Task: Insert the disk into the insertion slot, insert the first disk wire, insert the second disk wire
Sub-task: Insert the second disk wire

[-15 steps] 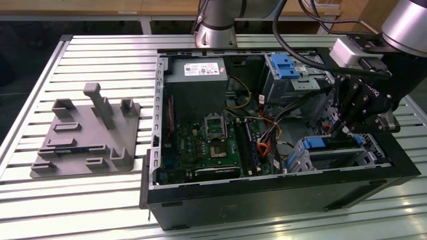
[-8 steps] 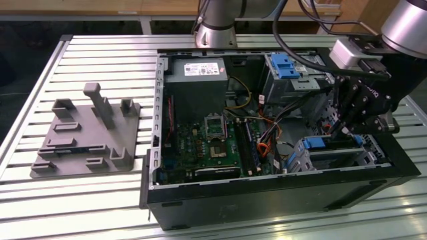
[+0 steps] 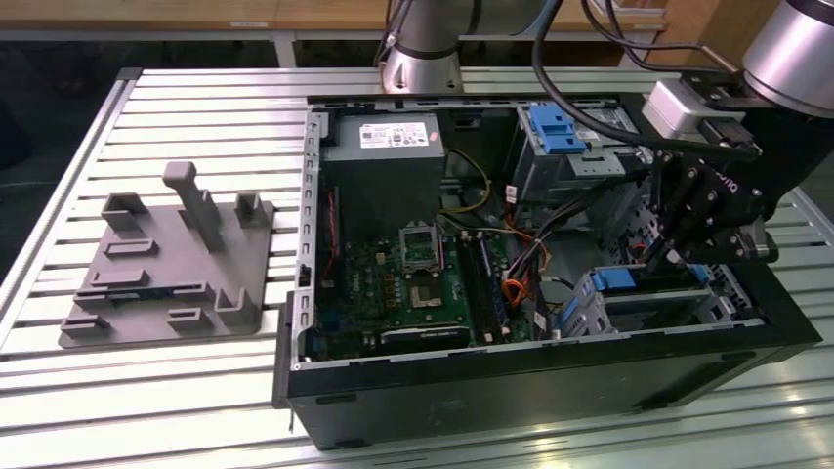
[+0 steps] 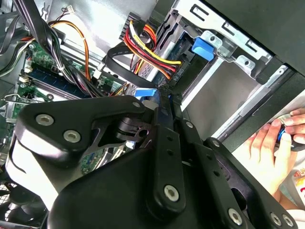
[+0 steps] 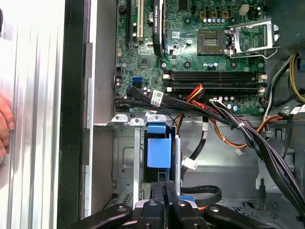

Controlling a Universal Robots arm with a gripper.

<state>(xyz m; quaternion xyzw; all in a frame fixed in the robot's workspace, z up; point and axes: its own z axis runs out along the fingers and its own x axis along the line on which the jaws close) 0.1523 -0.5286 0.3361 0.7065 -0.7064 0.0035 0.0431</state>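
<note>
Gripper (image 3: 678, 256) is inside the open computer case (image 3: 521, 376), directly above the insertion slot (image 3: 651, 308). The blue-framed disk (image 5: 158, 148) sits in that slot. Jaws appear nearly closed, holding the disk in the first wrist view.

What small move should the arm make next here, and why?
Probably a short, slow push down to seat the held disk. In the first wrist view its blue caddy already sits in the insertion slot, and the gripper, fingers nearly closed, grips the disk among loose cables.
</note>
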